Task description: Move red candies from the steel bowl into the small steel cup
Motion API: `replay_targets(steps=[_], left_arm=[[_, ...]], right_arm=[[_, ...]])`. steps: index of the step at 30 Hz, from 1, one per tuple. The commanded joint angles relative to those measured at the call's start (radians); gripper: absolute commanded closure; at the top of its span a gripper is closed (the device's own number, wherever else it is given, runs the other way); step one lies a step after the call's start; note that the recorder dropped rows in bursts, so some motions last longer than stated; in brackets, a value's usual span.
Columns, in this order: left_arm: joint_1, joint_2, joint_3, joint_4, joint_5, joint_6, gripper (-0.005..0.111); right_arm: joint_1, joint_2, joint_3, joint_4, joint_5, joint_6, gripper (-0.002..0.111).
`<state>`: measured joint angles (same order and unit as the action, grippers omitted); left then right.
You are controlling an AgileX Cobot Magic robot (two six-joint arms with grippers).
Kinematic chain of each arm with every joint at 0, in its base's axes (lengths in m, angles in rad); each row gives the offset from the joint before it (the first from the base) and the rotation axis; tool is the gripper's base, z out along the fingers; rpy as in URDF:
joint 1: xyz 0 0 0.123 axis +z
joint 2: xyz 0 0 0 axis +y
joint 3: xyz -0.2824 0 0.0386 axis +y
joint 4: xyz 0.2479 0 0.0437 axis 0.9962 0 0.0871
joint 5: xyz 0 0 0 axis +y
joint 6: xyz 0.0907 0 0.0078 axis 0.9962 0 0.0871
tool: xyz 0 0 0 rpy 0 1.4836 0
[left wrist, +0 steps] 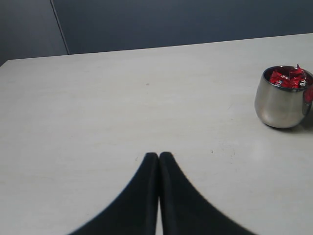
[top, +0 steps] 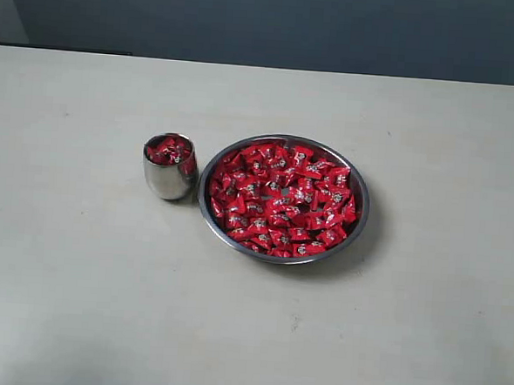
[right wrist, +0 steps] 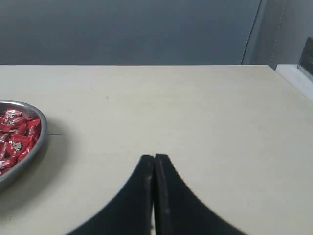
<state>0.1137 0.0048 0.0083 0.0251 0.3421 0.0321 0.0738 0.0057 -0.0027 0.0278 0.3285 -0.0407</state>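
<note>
The steel bowl point(top: 357, 229) sits mid-table, filled with many red candies point(top: 283, 198). The small steel cup point(top: 167, 180) stands right beside the bowl on its left, with red candies point(top: 170, 150) heaped to its rim. In the left wrist view the cup point(left wrist: 279, 105) is off to one side, well away from my left gripper point(left wrist: 159, 155), whose black fingers are pressed together with nothing between them. The right wrist view shows part of the bowl point(right wrist: 40, 139) and its candies point(right wrist: 17, 139), well apart from my right gripper point(right wrist: 154, 157), which is also shut and empty. Neither arm appears in the exterior view.
The pale table point(top: 76, 304) stretches around the bowl and cup. A dark wall point(top: 276, 23) runs behind the table's far edge. In the right wrist view the table's corner point(right wrist: 271, 68) and a light ledge point(right wrist: 296, 73) show beyond it.
</note>
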Motion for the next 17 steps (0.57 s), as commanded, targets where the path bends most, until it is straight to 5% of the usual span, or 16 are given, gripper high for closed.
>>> replay_targets(steps=[1, 17], left_arm=[[-0.005, -0.005, -0.008, 0.002, -0.005, -0.003, 0.106], [-0.005, -0.005, -0.008, 0.002, -0.005, -0.003, 0.106]], right_arm=[[-0.005, -0.006, 0.003, 0.001, -0.003, 0.000, 0.109], [-0.005, -0.006, 0.003, 0.001, -0.009, 0.000, 0.109]])
